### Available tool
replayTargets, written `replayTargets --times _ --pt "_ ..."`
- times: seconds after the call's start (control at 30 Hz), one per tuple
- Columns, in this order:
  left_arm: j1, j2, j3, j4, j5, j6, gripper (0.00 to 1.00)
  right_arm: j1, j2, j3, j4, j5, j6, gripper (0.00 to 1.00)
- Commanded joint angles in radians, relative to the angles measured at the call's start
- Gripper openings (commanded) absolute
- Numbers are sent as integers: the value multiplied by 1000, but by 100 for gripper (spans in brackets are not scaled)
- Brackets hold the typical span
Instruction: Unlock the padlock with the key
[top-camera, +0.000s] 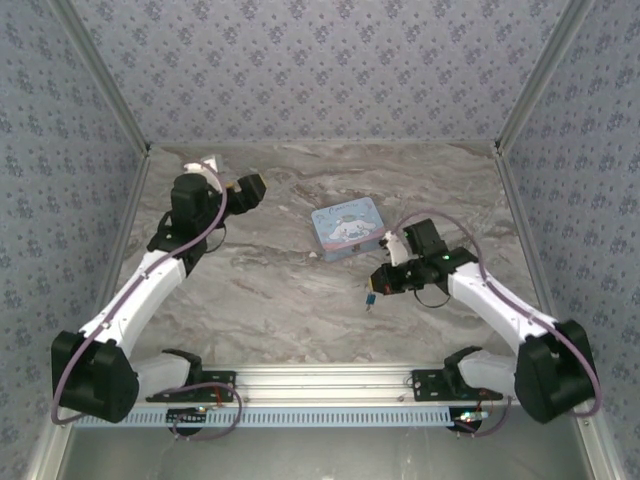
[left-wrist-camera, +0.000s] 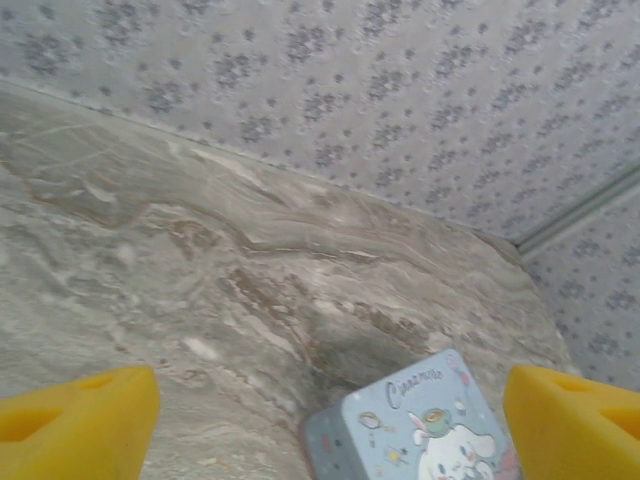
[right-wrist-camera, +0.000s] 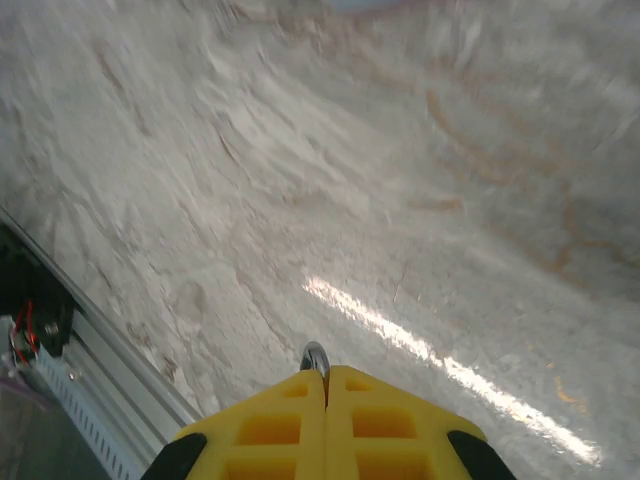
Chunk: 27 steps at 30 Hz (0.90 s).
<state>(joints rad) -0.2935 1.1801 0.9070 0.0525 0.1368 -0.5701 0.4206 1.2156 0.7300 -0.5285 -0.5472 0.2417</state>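
Note:
My right gripper (top-camera: 378, 285) hovers over the middle-right of the table, its yellow fingers (right-wrist-camera: 270, 425) pressed together. A small rounded metal piece (right-wrist-camera: 315, 357) sticks out between the tips. In the top view a tiny blue-teal padlock (top-camera: 371, 296) hangs at those fingertips, above the marble. The key is hidden or too small to make out. My left gripper (top-camera: 246, 188) is raised at the back left and open (left-wrist-camera: 330, 400). Its yellow fingers (left-wrist-camera: 80, 420) stand wide apart with nothing between them.
A pale blue rectangular cartoon tin (top-camera: 347, 227) lies on the marble table (top-camera: 270, 290) just behind my right gripper, and it also shows in the left wrist view (left-wrist-camera: 420, 425). Patterned walls enclose the back and sides. An aluminium rail (top-camera: 320, 385) runs along the near edge.

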Motion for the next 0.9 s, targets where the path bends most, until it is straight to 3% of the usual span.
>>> replayTargets --times 0.0,0.5,0.67,0.77,0.87 --pt "15 -35 -22 -19 -33 23 89 29 99 44 -26 -32 -7 0" --pt "30 -59 -54 -32 -28 19 90 72 406 99 102 -56 14 2" --pt "36 -67 -42 -50 -28 44 90 82 379 92 127 -23 10 20" --pt "39 -80 -16 -81 -39 83 90 83 301 79 133 37 6 30" --pt "40 -103 -5 -95 -57 113 90 75 200 69 119 112 -5 35"
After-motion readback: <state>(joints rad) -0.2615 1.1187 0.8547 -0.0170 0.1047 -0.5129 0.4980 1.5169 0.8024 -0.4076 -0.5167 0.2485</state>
